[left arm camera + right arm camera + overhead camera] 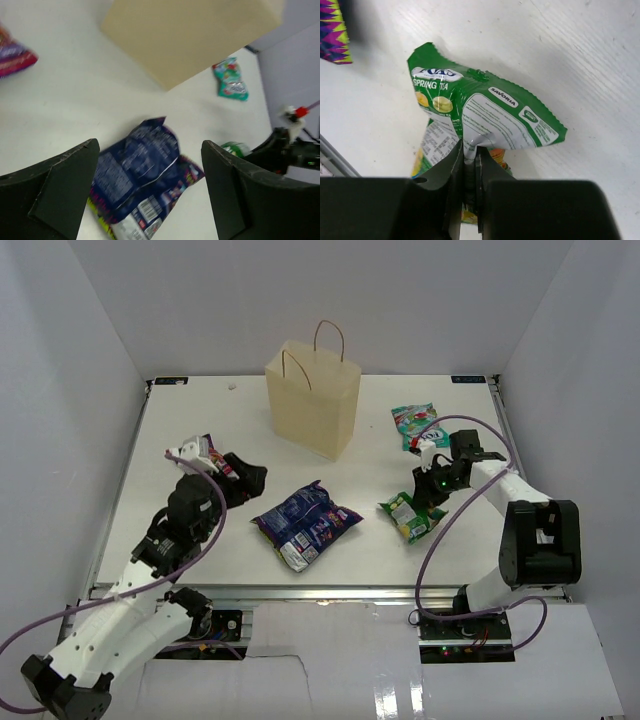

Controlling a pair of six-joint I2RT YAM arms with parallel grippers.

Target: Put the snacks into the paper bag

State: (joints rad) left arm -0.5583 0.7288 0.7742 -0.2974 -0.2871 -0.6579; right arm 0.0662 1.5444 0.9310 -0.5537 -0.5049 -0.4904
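Observation:
The tan paper bag (313, 400) stands upright at the back middle of the table; its side (192, 35) fills the top of the left wrist view. A dark blue-purple snack bag (305, 520) lies flat in the middle, to the right of my open left gripper (150, 144), which hovers beside it (137, 175) without touching. My left gripper (245, 483) is left of that bag. My right gripper (469, 155) is shut on a fold of the green snack bag (485, 110), at the right of the table (410, 515). A teal-white packet (413, 423) lies back right. A magenta packet (205, 452) lies by the left arm.
White walls enclose the table on three sides. The right arm's cable loops over the table near the teal-white packet (231, 82). The blue bag's purple and yellow edge (332, 35) shows at the top left of the right wrist view.

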